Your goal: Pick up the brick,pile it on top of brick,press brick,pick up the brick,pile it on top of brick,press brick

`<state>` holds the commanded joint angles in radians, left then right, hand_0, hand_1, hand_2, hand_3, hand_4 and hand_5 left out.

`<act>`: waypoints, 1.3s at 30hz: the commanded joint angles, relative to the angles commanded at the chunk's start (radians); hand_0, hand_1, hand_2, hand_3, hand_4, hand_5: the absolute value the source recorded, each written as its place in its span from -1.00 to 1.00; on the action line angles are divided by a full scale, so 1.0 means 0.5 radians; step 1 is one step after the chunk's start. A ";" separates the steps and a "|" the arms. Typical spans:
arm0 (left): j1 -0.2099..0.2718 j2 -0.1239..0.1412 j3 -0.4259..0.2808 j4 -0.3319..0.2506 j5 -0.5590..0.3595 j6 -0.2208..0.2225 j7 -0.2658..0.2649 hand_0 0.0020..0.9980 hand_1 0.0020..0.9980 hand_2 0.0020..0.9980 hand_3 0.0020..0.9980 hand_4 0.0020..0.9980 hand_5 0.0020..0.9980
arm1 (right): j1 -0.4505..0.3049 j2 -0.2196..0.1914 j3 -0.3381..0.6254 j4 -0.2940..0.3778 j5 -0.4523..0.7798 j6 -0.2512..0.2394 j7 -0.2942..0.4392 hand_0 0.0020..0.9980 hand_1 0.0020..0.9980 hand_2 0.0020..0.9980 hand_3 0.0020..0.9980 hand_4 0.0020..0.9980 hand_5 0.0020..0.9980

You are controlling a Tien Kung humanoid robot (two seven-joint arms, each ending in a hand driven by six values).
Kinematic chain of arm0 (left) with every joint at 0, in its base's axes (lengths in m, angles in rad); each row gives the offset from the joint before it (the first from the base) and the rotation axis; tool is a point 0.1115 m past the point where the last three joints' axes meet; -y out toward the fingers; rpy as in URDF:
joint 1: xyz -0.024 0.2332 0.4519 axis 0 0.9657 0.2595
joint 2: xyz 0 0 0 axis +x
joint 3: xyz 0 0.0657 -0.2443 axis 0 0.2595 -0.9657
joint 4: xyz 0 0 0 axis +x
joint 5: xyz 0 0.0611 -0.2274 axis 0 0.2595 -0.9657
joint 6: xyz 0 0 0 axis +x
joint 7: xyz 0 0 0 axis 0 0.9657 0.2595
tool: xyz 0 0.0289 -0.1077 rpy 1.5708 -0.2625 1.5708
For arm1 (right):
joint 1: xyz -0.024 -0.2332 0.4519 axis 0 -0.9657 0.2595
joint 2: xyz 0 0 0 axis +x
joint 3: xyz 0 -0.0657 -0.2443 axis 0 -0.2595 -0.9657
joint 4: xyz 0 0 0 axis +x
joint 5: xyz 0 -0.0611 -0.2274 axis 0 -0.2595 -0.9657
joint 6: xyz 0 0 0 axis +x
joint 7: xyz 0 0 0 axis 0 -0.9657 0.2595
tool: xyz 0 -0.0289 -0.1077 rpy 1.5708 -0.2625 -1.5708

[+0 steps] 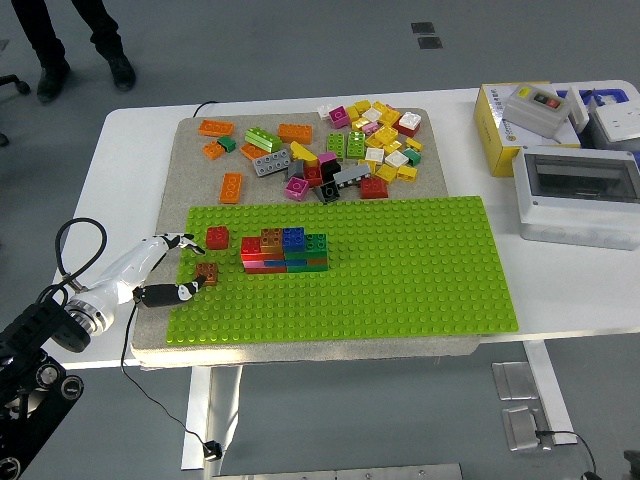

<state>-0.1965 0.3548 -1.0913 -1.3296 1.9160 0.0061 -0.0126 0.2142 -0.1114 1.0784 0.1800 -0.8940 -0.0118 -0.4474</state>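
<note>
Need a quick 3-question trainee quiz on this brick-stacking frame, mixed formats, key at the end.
1. True or false: the left hand is pressing on the stacked block of mixed-colour bricks.
2. Which lies nearest the left hand's fingertips? A. small brown brick B. lone red brick C. grey brick in the loose pile
3. Fill in: the stack stands on the ______ studded baseplate.

Key: 1 false; 2 A; 3 green.
</note>
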 joint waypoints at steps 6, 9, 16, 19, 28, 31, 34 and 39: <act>-0.050 -0.006 0.048 0.045 0.041 0.005 0.021 0.99 0.94 0.95 0.55 0.48 -0.38 | 0.003 -0.004 0.036 0.000 -0.036 -0.001 0.000 0.48 0.40 0.45 0.58 0.28 1.00; -0.074 -0.007 0.071 0.057 0.058 -0.012 0.038 0.99 0.98 1.00 0.58 0.50 -0.36 | 0.005 -0.005 0.043 0.000 -0.043 -0.002 0.001 0.48 0.40 0.45 0.58 0.28 1.00; -0.117 -0.009 0.108 0.074 0.087 -0.036 0.065 1.00 1.00 1.00 0.58 0.51 -0.36 | 0.011 -0.012 0.051 0.000 -0.043 -0.008 0.007 0.48 0.41 0.44 0.58 0.28 1.00; -0.131 -0.010 0.121 0.082 0.095 -0.036 0.070 1.00 1.00 1.00 0.57 0.49 -0.37 | 0.013 -0.014 0.054 0.000 -0.045 -0.010 0.009 0.48 0.41 0.43 0.58 0.28 1.00; -0.155 -0.018 0.137 0.119 0.106 -0.032 0.071 1.00 1.00 1.00 0.57 0.48 -0.39 | 0.016 -0.020 0.047 0.000 -0.026 -0.019 0.021 0.47 0.41 0.43 0.58 0.28 1.00; -0.167 -0.022 0.146 0.150 0.111 -0.029 0.066 1.00 1.00 1.00 0.56 0.52 -0.36 | 0.017 -0.021 0.043 0.000 -0.020 -0.021 0.025 0.48 0.41 0.43 0.58 0.28 1.00; -0.179 -0.024 0.154 0.182 0.122 -0.024 0.060 1.00 1.00 1.00 0.56 0.52 -0.36 | 0.018 -0.022 0.038 0.000 -0.012 -0.023 0.028 0.48 0.41 0.43 0.58 0.28 1.00; -0.186 -0.026 0.160 0.205 0.146 -0.016 0.057 1.00 1.00 1.00 0.52 0.53 -0.35 | 0.019 -0.025 0.032 0.000 -0.003 -0.025 0.032 0.48 0.41 0.43 0.58 0.28 1.00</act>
<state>-0.2896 0.3419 -1.0113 -1.2270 1.9888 -0.0018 0.0161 0.2235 -0.1237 1.0945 0.1800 -0.8956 -0.0243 -0.4313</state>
